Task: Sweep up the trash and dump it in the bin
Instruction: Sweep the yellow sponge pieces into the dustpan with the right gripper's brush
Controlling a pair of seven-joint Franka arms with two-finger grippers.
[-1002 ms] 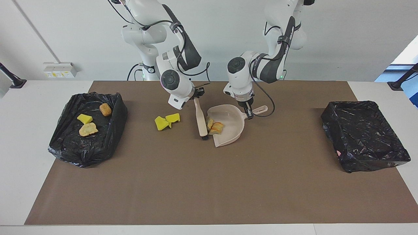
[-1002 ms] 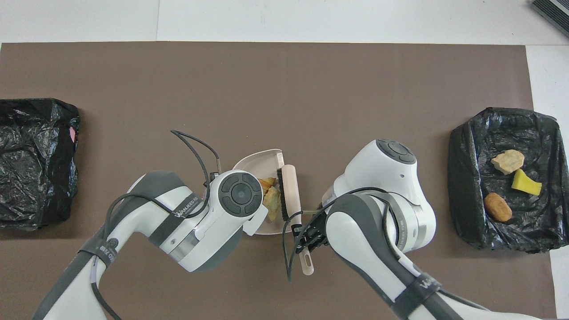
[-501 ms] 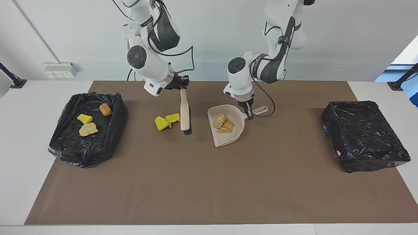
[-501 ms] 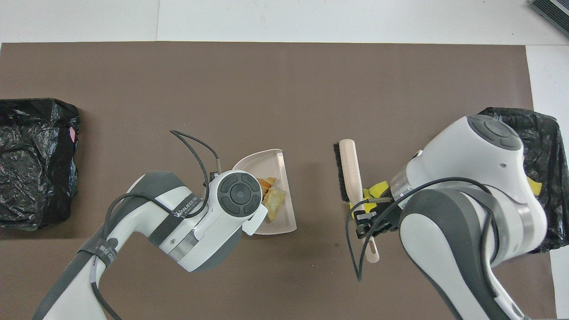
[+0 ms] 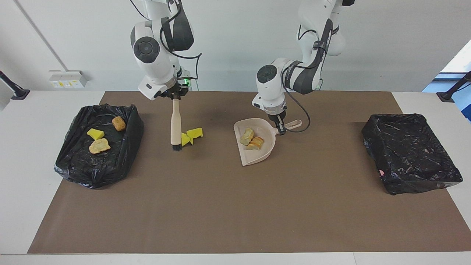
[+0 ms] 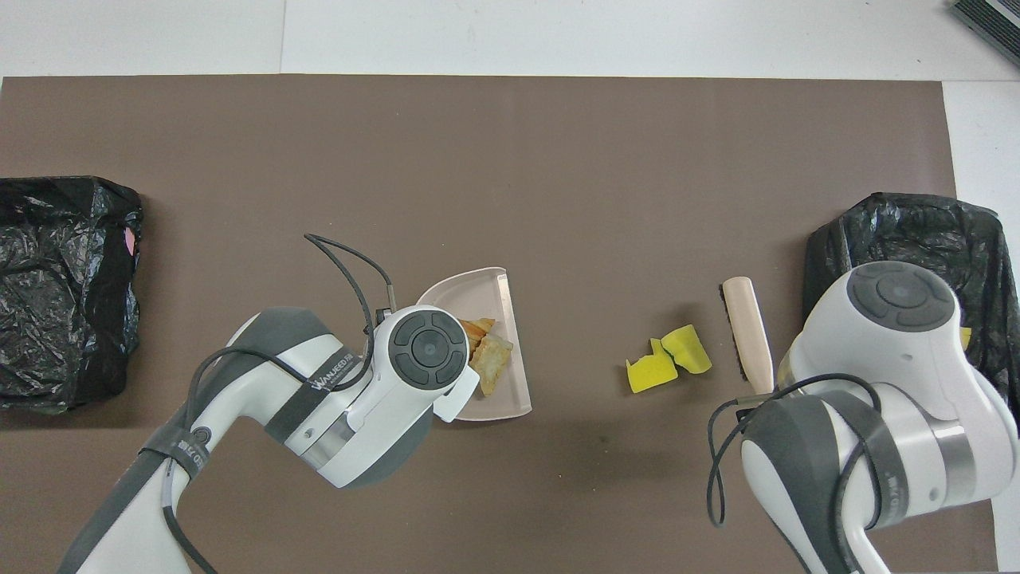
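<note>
**Brush beside the sponge chunks, dustpan loaded**

The right gripper is clamped on the handle of a beige hand brush with black bristles; the brush hangs bristles down, between two bright yellow-green sponge chunks on the brown mat and a black-lined bin at the right arm's end of the table; the bristle end sits just beside the chunks. That bin holds a yellow-green sponge chunk, a tan bread-like piece and a brown nugget. The left gripper is closed on the handle of a beige plastic dustpan resting on the mat; tan-orange bread-like pieces lie inside it. A second black-lined bin stands at the left arm's end.
</note>
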